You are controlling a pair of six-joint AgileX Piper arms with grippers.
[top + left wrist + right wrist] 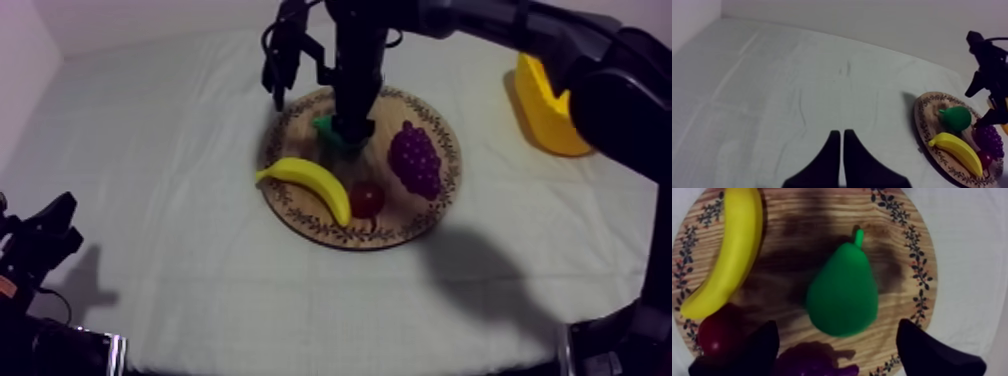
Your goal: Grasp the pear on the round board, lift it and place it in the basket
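Green toy pear, upper centre of top view: probably light, stiff, slippery | hold: across broad belly | right tool: wide, astride pear | left tool: narrow, empty

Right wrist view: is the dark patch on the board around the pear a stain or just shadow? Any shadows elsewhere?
Right wrist view: soft-edged shadow, it seems, lying on the wooden board behind the pear, no stain. Top view: the right arm darkens the cloth below and right of the board; a smaller shadow lies beside the left gripper.
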